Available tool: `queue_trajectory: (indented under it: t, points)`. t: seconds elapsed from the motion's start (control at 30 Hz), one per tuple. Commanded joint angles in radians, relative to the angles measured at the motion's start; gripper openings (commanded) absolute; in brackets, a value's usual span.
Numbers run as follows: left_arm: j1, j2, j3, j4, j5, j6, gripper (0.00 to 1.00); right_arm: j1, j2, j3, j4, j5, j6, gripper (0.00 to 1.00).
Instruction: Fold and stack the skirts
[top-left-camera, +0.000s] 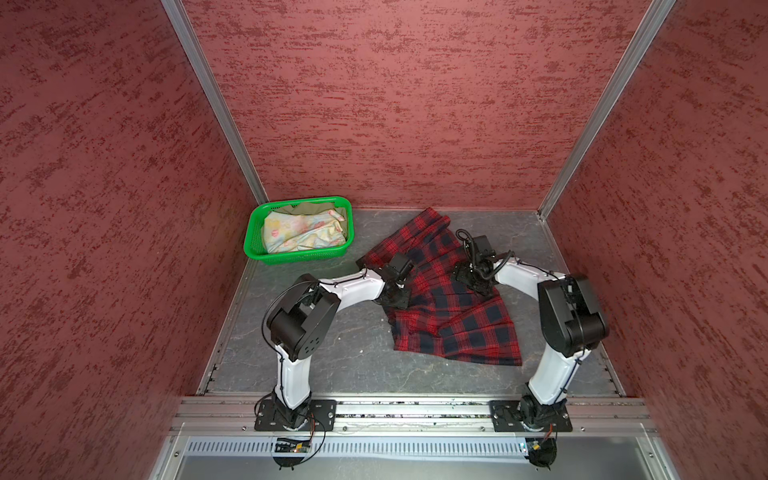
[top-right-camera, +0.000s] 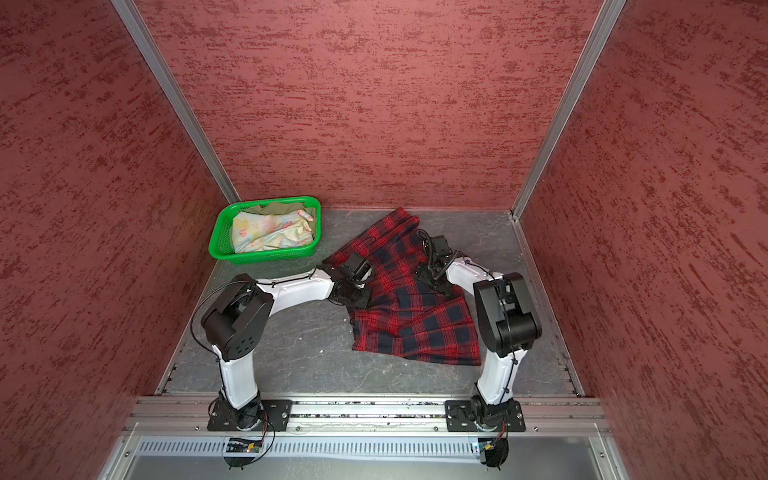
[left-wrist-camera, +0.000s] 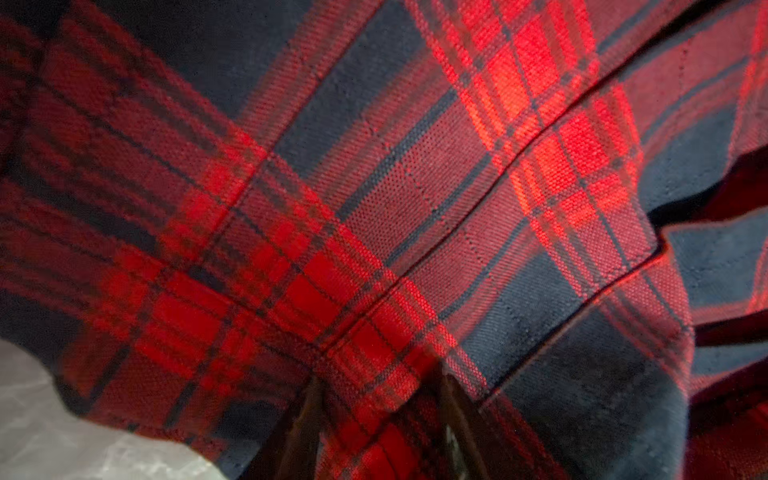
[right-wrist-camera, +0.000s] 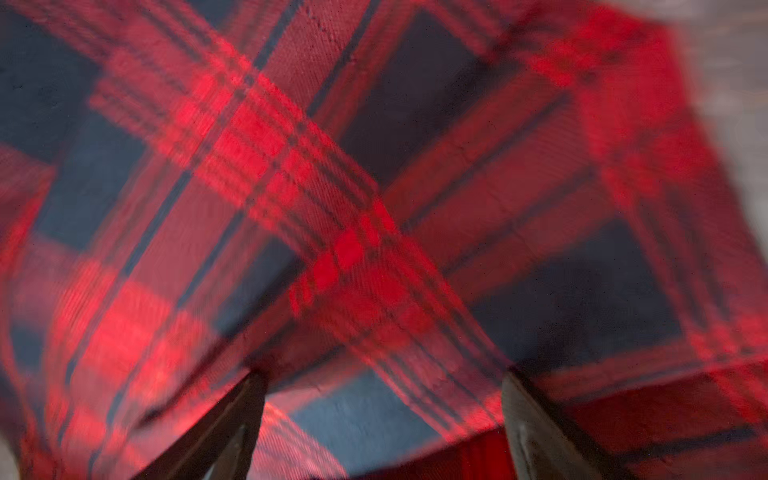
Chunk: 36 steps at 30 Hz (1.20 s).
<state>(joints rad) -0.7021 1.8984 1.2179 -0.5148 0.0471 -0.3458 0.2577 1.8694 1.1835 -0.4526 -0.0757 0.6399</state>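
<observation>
The red-and-navy plaid skirt (top-left-camera: 457, 328) (top-right-camera: 419, 328) lies spread and rumpled on the grey floor between both arms. My left gripper (top-left-camera: 395, 297) (left-wrist-camera: 380, 386) presses down on its left edge. Its jaws are half closed around a raised fold of plaid, and I cannot tell whether they pinch it. My right gripper (top-left-camera: 476, 282) (right-wrist-camera: 382, 378) rests on the skirt's right side, open wide, with plaid lying flat between its fingers. The pastel floral skirt (top-left-camera: 299, 235) (top-right-camera: 266, 232) sits bunched in the basket, with the olive skirt (top-left-camera: 307, 206) under it.
The green perforated basket (top-left-camera: 251, 243) (top-right-camera: 216, 245) stands at the back left corner, just behind the left arm. Red textured walls close in the floor on three sides. A metal rail carrying both arm bases runs along the front.
</observation>
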Motion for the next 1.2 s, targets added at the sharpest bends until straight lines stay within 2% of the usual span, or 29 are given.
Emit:
queue_trajectory:
  t: [0.0,0.17,0.33,0.47,0.53,0.6,0.7,0.9,1.03,1.17]
  points:
    - [-0.029,-0.01,-0.058,-0.046,0.048,-0.062,0.46,0.002,0.079,0.07,0.055,-0.015,0.021,0.9]
    - [-0.113,-0.034,-0.066,-0.034,0.099,-0.143,0.46,0.001,0.236,0.229,0.09,-0.024,-0.003,0.92]
    - [-0.195,-0.035,-0.028,0.023,0.19,-0.208,0.47,0.001,0.369,0.437,0.175,-0.129,-0.053,0.94]
    - [-0.215,-0.07,0.004,0.072,0.257,-0.231,0.63,-0.021,0.4,0.645,0.104,-0.132,-0.114,0.97]
    - [-0.188,-0.129,-0.029,0.114,0.29,-0.245,0.74,-0.051,0.339,0.652,0.122,-0.139,-0.138,0.98]
    - [-0.15,-0.201,-0.075,0.145,0.316,-0.249,0.78,-0.079,0.265,0.638,0.109,-0.124,-0.167,0.98]
    - [-0.089,-0.305,-0.13,0.137,0.317,-0.232,0.81,-0.089,0.119,0.554,0.08,-0.053,-0.227,0.99]
    - [0.011,-0.421,-0.182,0.032,0.224,-0.173,0.8,-0.062,-0.265,0.134,0.061,0.1,-0.179,0.96]
    - [0.008,-0.474,-0.197,-0.087,0.093,-0.139,0.76,-0.003,-0.541,-0.144,0.027,0.18,-0.106,0.94]
    - [-0.006,-0.572,-0.269,-0.17,-0.025,-0.158,0.73,0.074,-0.745,-0.314,-0.048,0.238,-0.051,0.93]
